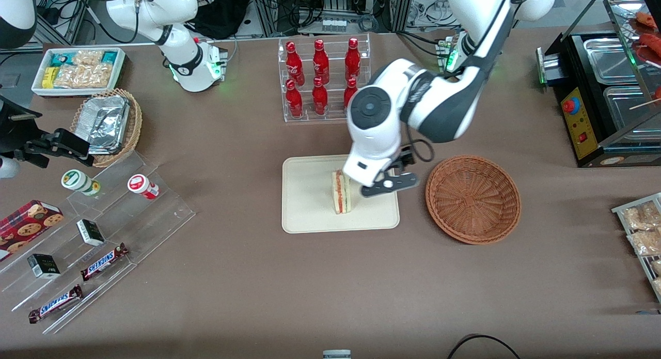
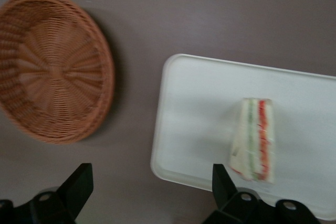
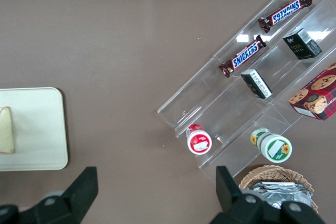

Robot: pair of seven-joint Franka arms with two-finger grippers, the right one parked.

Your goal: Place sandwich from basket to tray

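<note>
I see a coarse woven wicker basket, a smooth matt tray, and my gripper over them, its open fingers dull black plastic.

The whole brown table is seen from high above in the front view, looking steeply down. The left wrist view is taken from close above, straight down past the open black gripper, which hangs above the table between the round reddish-brown wicker basket and the flat cream-white rectangular tray. Both are shared with the front view, basket and tray. The right wrist view also faces downward, sharing the tray's edge.
</note>
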